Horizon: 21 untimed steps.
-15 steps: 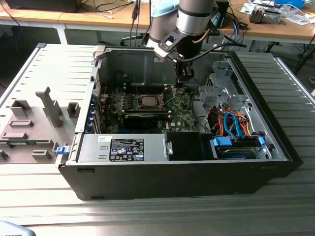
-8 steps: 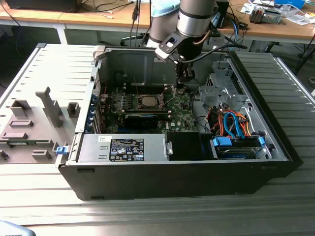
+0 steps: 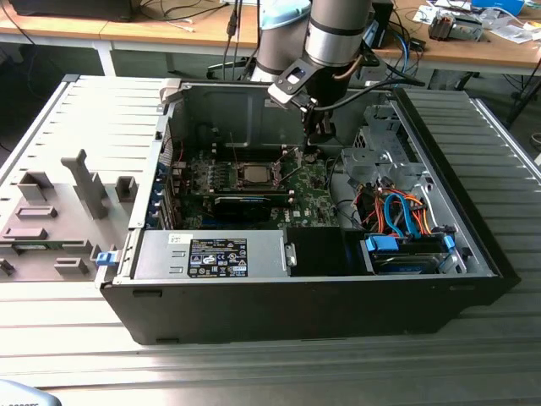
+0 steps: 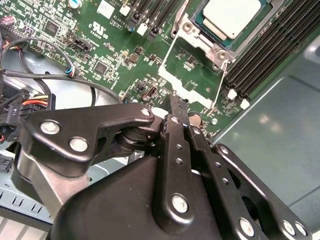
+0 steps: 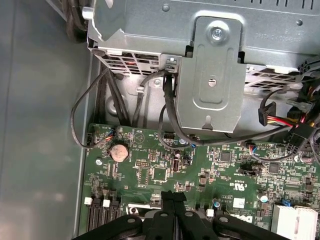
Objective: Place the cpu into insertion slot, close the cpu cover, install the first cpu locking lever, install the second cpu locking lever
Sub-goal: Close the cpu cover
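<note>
Bright even room light, dimmer inside the computer case [image 3: 296, 313], pale sheen on its side wall [image 4: 270, 130]

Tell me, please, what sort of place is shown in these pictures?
Probably a robotics laboratory or workshop. An open black desktop computer case lies on a ribbed grey metal table, a silver-grey robot arm reaches into it, and wooden desks with cables stand behind.
</note>
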Available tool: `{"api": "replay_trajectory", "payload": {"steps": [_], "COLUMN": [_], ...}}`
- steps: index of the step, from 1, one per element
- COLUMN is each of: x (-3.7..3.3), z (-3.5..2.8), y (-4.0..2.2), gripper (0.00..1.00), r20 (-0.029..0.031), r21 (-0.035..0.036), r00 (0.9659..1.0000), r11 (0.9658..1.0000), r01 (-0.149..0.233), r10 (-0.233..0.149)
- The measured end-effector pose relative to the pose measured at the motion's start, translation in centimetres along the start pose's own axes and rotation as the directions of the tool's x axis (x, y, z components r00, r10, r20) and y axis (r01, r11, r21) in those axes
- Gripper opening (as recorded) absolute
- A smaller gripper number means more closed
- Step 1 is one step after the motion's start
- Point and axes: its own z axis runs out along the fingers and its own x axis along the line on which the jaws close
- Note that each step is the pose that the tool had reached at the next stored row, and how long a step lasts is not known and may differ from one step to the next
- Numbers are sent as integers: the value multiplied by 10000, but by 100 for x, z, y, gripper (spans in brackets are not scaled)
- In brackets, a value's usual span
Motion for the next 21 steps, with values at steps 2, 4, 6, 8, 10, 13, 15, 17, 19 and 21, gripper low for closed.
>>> {"api": "replay_trajectory", "payload": {"steps": [2, 4, 6, 8, 10, 13, 15, 17, 19, 21], "x": [0, -1, -1, -2, -2, -3, -3, -4, -4, -5], "z": [8, 15, 21, 29, 39, 49, 56, 63, 70, 76], "y": [5, 9, 12, 17, 24, 30, 35, 39, 44, 49], "gripper": [11, 11, 11, 11, 11, 11, 11, 11, 11, 11], "r20": [0, 1, 1, 0, 0, 0, 1, 0, 0, 0], "r21": [0, 0, 0, 0, 0, -1, 0, 0, 0, 0], "r00": [10000, 10000, 10000, 10000, 10000, 10000, 10000, 10000, 10000, 10000], "r11": [10000, 10000, 10000, 10000, 10000, 10000, 10000, 10000, 10000, 10000], "r01": [-1, -1, 0, 0, 0, -1, 0, 0, 0, 0], "r10": [1, 1, 0, 0, 0, 1, 0, 0, 0, 0]}}
